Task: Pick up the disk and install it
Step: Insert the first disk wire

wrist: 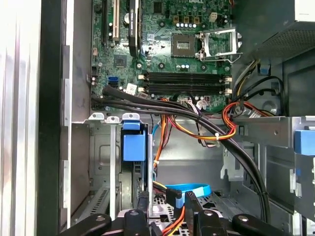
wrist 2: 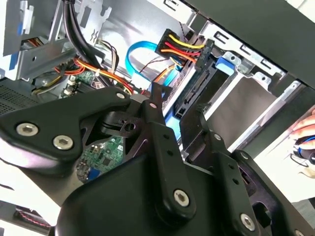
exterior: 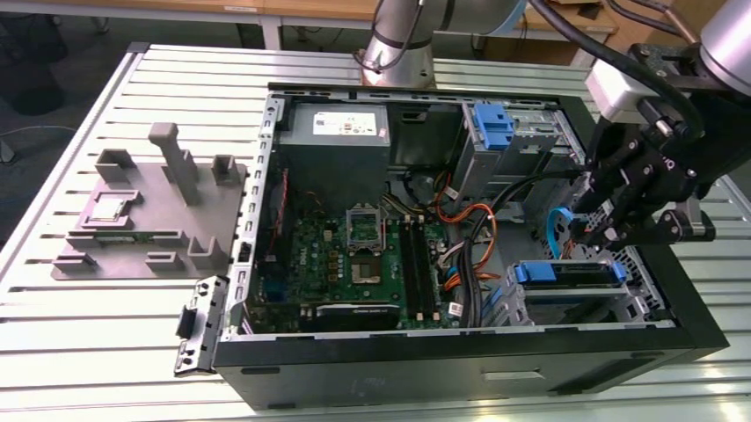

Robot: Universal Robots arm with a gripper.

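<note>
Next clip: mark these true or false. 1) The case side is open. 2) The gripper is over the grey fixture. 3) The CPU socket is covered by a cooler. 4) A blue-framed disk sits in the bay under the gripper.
1) True: the case lies open, motherboard exposed.
2) False: the gripper hangs inside the case, at the exterior view's right; the fixture lies outside, at its left.
3) False: the socket is bare.
4) True: the disk sits in the bay below it.
</note>
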